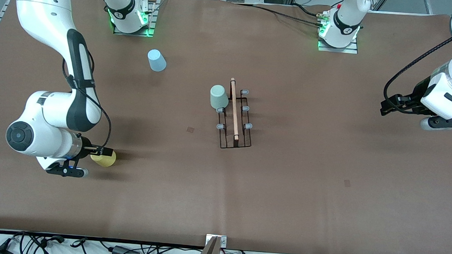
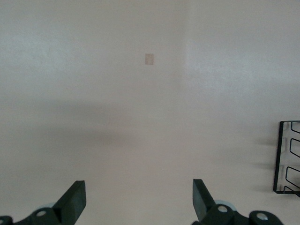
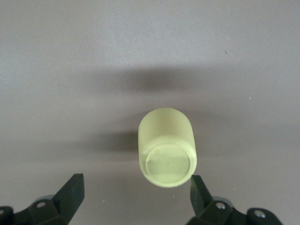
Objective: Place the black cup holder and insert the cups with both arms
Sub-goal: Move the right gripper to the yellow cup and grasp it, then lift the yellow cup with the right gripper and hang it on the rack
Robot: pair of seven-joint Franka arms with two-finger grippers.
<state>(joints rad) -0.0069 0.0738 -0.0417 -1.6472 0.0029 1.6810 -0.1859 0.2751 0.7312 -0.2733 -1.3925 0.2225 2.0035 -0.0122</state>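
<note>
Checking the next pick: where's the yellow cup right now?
The yellow cup stands upside down on the table at the right arm's end, nearer the front camera than the black cup holder, with the open right gripper just above it.

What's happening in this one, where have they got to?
The right hand is open over the yellow cup, not yet gripping it. The black cup holder stands mid-table with the pale green cup already on a peg. The light blue cup sits loose nearer the right arm's base. The left hand waits open over bare table.

Brown table [image 1: 324, 178]: rack [image 1: 235, 116], blue cup [image 1: 156, 60], yellow cup [image 1: 104, 158].
</note>
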